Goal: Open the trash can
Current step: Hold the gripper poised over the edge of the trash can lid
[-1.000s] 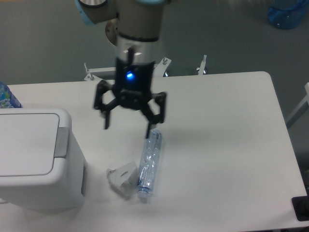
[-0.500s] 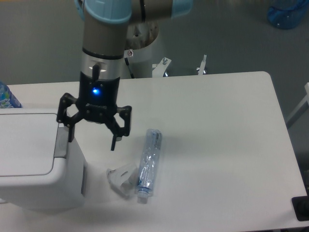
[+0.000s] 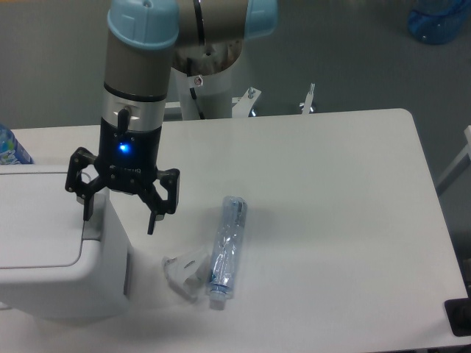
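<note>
Camera view shows the gripper (image 3: 119, 218) with its fingers spread apart and grasping nothing, hanging over the right edge of the trash can (image 3: 55, 243), which stands at the left front part of the table (image 3: 331, 220). I judge the step as the approach to the grey push tab (image 3: 93, 219); next, one finger should come down on it. The lid is closed and faces up, and the tab's long axis runs front to back.

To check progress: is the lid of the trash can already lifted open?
No, the flat lid lies closed on the trash can, and the open claw hangs at its grey push tab.
</note>
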Motion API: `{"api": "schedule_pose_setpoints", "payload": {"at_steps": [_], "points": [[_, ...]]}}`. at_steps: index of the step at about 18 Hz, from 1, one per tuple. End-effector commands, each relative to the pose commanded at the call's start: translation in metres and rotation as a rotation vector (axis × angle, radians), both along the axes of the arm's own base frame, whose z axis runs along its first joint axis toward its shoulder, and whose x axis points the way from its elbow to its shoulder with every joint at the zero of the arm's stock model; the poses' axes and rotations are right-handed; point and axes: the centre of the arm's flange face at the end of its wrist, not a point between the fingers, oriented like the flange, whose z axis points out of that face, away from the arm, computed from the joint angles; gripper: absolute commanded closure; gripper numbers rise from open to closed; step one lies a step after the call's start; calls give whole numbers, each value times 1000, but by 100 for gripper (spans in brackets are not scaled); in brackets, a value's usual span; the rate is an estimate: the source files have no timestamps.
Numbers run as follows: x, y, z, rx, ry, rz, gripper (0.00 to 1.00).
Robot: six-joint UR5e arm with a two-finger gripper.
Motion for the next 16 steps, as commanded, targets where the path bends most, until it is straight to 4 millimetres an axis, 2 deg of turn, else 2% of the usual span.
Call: {"api": "schedule_pose_setpoints", "payload": {"at_steps": [16], "points": [[-2,2,-4,0,15,-8,0]]}}
